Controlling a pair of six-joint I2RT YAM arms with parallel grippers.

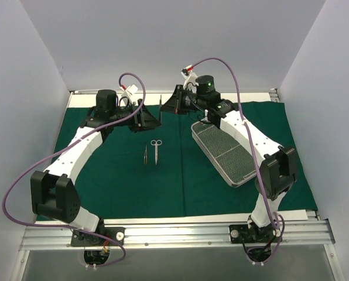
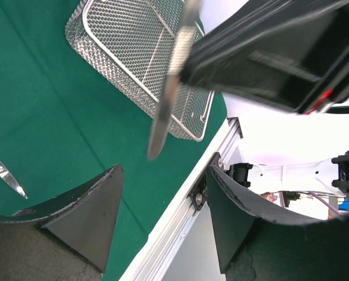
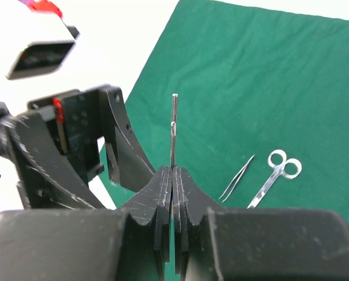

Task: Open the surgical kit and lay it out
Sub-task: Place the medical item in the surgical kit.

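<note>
Robot lab test cell. Plain white walls (image 1: 163,41) box in work area at 9, 12, 3 o'clock. Aluminium rail (image 1: 180,233) at 6 o'clock carries two arm bases (image 1: 252,232); purple cables (image 1: 212,58) loop loose.

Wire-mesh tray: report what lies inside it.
The wire-mesh tray shows bare mesh, no instruments inside. In the top view the right arm covers its far right edge, so that strip cannot be checked.
</note>
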